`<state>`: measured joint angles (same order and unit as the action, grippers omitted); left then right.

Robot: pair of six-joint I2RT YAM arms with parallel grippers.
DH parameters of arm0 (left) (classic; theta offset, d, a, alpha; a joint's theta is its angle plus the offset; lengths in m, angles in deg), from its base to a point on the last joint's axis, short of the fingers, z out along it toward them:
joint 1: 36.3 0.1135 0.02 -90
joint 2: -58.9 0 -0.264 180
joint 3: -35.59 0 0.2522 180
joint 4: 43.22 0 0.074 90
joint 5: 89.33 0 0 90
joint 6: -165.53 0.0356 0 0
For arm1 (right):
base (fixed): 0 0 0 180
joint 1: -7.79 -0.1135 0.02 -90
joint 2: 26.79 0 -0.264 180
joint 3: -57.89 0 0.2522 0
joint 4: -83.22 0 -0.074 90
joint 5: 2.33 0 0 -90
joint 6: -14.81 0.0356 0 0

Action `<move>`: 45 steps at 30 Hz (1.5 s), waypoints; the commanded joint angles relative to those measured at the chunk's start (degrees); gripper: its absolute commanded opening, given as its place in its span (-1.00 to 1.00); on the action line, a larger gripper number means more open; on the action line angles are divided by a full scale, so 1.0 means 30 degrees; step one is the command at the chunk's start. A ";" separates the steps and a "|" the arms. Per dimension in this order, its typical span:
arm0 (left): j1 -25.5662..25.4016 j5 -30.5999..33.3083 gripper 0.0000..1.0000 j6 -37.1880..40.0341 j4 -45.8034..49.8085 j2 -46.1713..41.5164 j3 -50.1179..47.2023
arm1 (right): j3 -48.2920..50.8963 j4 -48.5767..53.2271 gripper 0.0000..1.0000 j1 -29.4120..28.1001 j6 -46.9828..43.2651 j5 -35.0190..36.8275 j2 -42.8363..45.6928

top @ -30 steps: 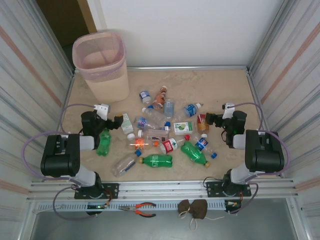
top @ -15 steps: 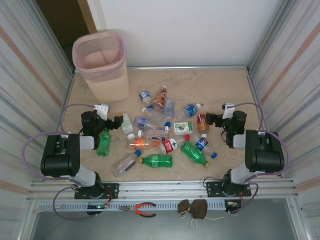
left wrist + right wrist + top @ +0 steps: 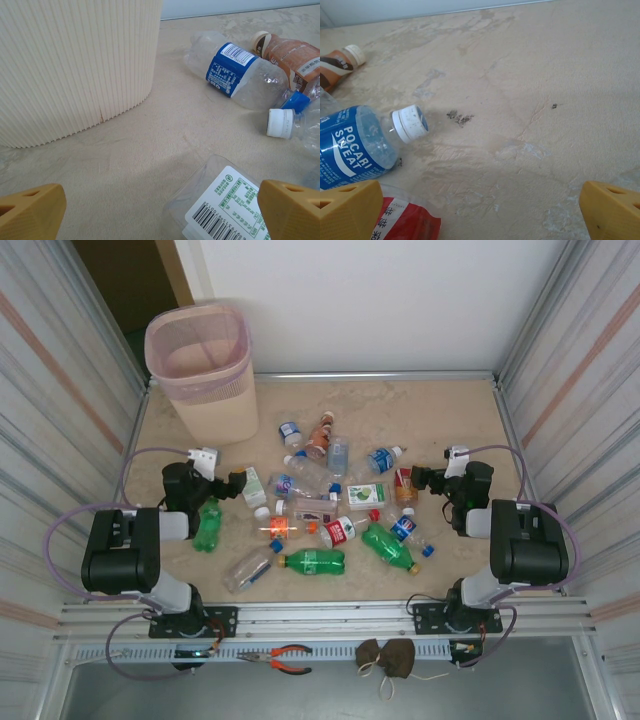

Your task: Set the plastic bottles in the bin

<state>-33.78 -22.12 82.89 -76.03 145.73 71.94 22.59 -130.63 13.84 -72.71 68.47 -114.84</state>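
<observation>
Your plastic bottles (image 3: 330, 505) lie scattered on their sides across the middle of the table (image 3: 450, 420), and the bin (image 3: 215, 410) stands upright at the far left corner, well apart from most of them. They look empty, so expect them to be very light, thin-walled and springy: a hard squeeze will probably dent them, and the round, smooth bodies may roll or squirt out of a pinch. Take each one across the middle of its body, over the label where the grip should be better, with the jaws square to the bottle's long axis; the neck and cap are stiffer but give you less to hold. The left gripper (image 3: 236, 483) is released and holds nothing: in the left wrist view its fingertips (image 3: 30, 210) stand wide apart, with the barcode-labelled bottle (image 3: 220, 205) lying between them and the ribbed wall of the bin just beyond. The right gripper (image 3: 421, 479) is released too, its jaws spread wide, with the red-labelled bottle (image 3: 405, 220) by its left fingertip and the Pocari Sweat bottle (image 3: 355, 145) just past that. Against the overhead pictures from a second and half a second ago I can find no change: both arms sit as they did, and no bottle has shifted
</observation>
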 commanded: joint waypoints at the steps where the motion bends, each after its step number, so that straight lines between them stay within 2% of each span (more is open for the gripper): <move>1: 0.0104 0.0163 0.97 0.0099 -0.0351 -0.0566 -0.0253 | -0.0025 -0.0451 0.98 0.0044 -0.0105 0.0195 0.0100; 7: 0.0028 0.1138 0.97 -0.0329 -0.0175 -0.1725 -0.0649 | -0.0370 0.1008 0.99 0.0007 0.0136 0.0900 0.1094; 10: -0.0046 0.1993 0.97 -0.0298 0.3686 -0.3364 0.0552 | -0.0843 0.2938 0.98 0.0005 0.0241 0.1190 0.2338; 14: -0.0575 0.4404 0.97 -0.1078 0.7345 -0.4697 0.1856 | -0.1395 0.5552 0.98 -0.0099 0.0583 0.1983 0.3646; 21: -0.1689 0.8190 0.88 -0.3559 1.8114 -0.5683 0.5907 | -0.2710 1.0799 0.99 -0.1058 0.0437 0.3709 0.5501; 23: -0.1720 0.8397 0.86 -0.4119 2.0447 -0.5836 0.6648 | -0.3258 1.2214 1.00 -0.1336 0.0902 0.4098 0.5831; 28: -0.1812 0.8606 0.77 -0.4660 2.5407 -0.6109 0.8266 | -0.5104 1.5971 0.94 -0.1690 0.2307 0.3324 0.5965; 32: -0.1837 0.7877 0.76 -0.4642 2.8797 -0.5836 0.9529 | -0.5535 1.6772 0.89 -0.1905 0.2770 0.2266 0.6218; 36: -0.1964 0.7740 0.76 -0.4048 3.1151 -0.5165 1.0523 | -0.5724 1.7127 0.88 -0.2023 0.2777 0.1858 0.6554; 39: -0.2141 0.7550 0.76 -0.3622 3.1317 -0.4862 1.0831 | -0.5711 1.7161 0.88 -0.2073 0.2784 0.1889 0.6898; 42: -0.2731 0.8887 0.75 -0.3024 3.1442 -0.4225 1.1254 | -0.5680 1.7139 0.87 -0.2071 0.2777 0.2000 0.7100; 45: -0.2790 0.8938 0.76 -0.3477 3.2286 -0.3174 1.2117 | -0.5623 1.7073 0.88 -0.2072 0.2799 0.2007 0.7123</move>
<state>-41.93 3.13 71.87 16.51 134.28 105.25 7.16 -80.27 8.02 -65.19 75.40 -94.77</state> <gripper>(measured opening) 0.879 0.938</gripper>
